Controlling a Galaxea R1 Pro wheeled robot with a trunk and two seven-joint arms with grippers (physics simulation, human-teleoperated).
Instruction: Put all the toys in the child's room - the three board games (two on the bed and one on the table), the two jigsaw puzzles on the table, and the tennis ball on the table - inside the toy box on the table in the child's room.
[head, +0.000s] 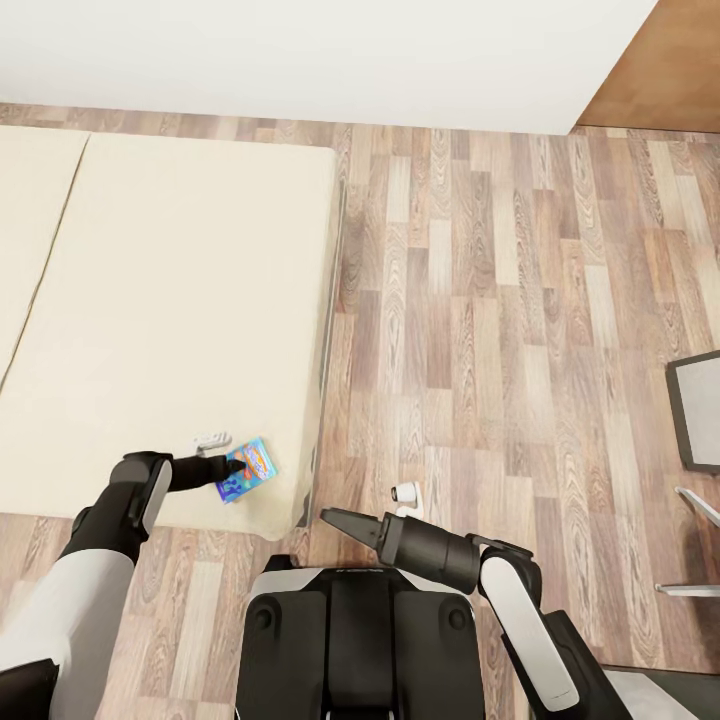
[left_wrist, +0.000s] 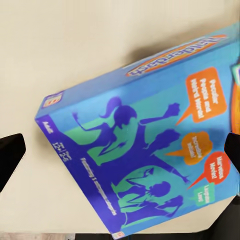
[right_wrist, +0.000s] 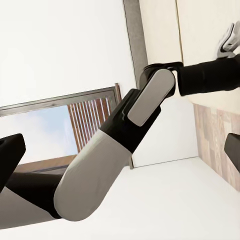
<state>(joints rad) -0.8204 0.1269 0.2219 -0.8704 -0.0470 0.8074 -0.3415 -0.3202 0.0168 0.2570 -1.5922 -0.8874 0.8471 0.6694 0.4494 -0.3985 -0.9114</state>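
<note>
I see one flat blue printed board game box (head: 247, 469) near the beige bed's (head: 180, 300) front corner, my left gripper (left_wrist: 120, 150) spread wide over it (right gripper (right_wrist: 120, 155) likewise open).

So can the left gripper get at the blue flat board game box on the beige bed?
Probably yes: the left gripper hangs over the blue box, fingers spread, a small white object right beside it.
</note>
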